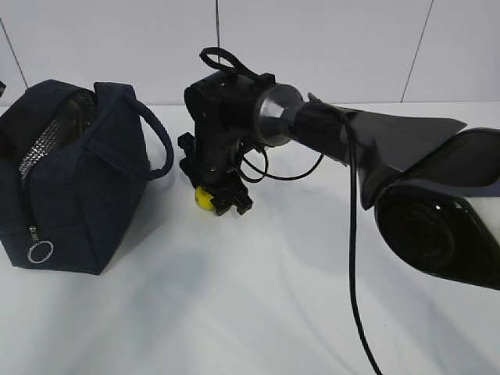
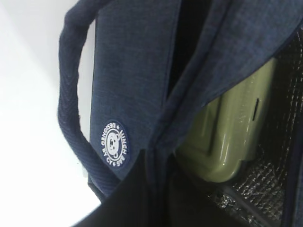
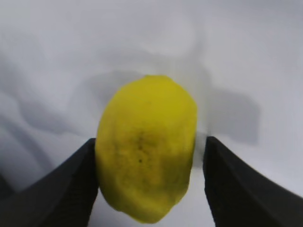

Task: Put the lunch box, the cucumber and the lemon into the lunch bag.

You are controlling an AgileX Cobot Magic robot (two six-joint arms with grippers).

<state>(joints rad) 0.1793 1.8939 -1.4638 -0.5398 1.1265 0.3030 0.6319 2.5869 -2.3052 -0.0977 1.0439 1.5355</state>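
Observation:
The navy lunch bag (image 1: 78, 180) stands at the left with its top open and silver lining showing. The left wrist view is close on the bag (image 2: 128, 71). The lunch box (image 2: 227, 127), with its sage-green lid, sits inside it on edge. A dark shape at the bottom edge hides my left jaws. The lemon (image 1: 204, 197) is just right of the bag, low at the table. My right gripper (image 1: 212, 200) straddles the lemon (image 3: 147, 146). Its left finger (image 3: 71, 184) touches the lemon and its right finger (image 3: 236, 184) stands a little off it. The cucumber is not in view.
The bag's loop handle (image 1: 160, 141) hangs toward the right gripper. The metal ring pull (image 1: 40, 251) dangles at the bag's front corner. The right arm (image 1: 406, 156) and its cable (image 1: 351, 258) cross the right side over the white table (image 1: 234, 312).

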